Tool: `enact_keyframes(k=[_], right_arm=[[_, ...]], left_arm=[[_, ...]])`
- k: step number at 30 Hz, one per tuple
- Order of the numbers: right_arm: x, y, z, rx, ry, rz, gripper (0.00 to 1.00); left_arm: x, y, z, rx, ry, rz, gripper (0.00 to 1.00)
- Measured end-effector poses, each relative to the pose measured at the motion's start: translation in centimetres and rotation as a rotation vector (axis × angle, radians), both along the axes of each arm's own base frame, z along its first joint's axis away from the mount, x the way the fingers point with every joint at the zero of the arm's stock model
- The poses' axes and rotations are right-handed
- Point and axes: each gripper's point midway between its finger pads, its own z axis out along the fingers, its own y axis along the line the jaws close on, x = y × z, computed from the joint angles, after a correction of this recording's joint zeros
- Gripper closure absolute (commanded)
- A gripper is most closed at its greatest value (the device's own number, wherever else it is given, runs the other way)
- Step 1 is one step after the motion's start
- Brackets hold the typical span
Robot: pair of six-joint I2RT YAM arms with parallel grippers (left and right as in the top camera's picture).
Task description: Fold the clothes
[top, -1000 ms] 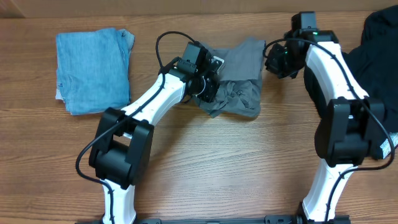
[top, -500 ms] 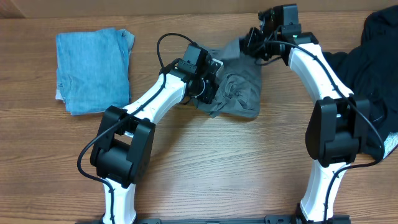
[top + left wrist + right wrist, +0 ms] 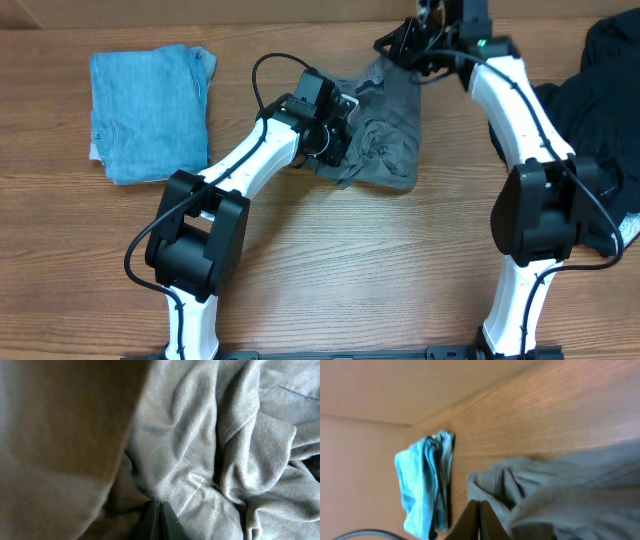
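A: Table (image 3: 330, 260) first: where do the grey shorts (image 3: 395, 150) lie?
B: Crumpled at its far middle, between both claws.
A: Right gripper (image 3: 392, 50)?
B: Arm stretched toward the far edge, fingers pinched on the shorts' far corner, lifting it.
A: Left gripper (image 3: 342, 150)?
B: Arm angled in low, fingers closed on the left-hand folds.

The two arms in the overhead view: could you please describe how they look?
Both match: the left arm and right arm have smooth white links between bulky black joint housings, with thin black cables looping alongside. A small green light glows near the right wrist. The fingers are slim and dark.
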Motion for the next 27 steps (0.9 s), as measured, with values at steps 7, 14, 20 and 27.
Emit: enact_keyframes(k=[7,14,20,27], right_arm=[[-3.5,-6.1,1.4,-0.32,0.179,-0.184,0.96],[-3.7,-6.7,-4.2,-0.386,0.244,-0.196,0.96],[-2.1,-3.3,-8.6,-0.263,0.188,-0.123,0.96],[0.3,3.7,-10.7,-0.185,0.074,-0.047,0.96]], left_arm=[[0.0,0.0,0.0,0.003,-0.001,0.001,0.96],[0.0,0.0,0.0,0.002,-0.002,0.001,0.96],[0.0,0.0,0.0,0.003,-0.002,0.002,0.96],[0.0,0.0,0.0,0.003,-0.002,0.002,0.96]])
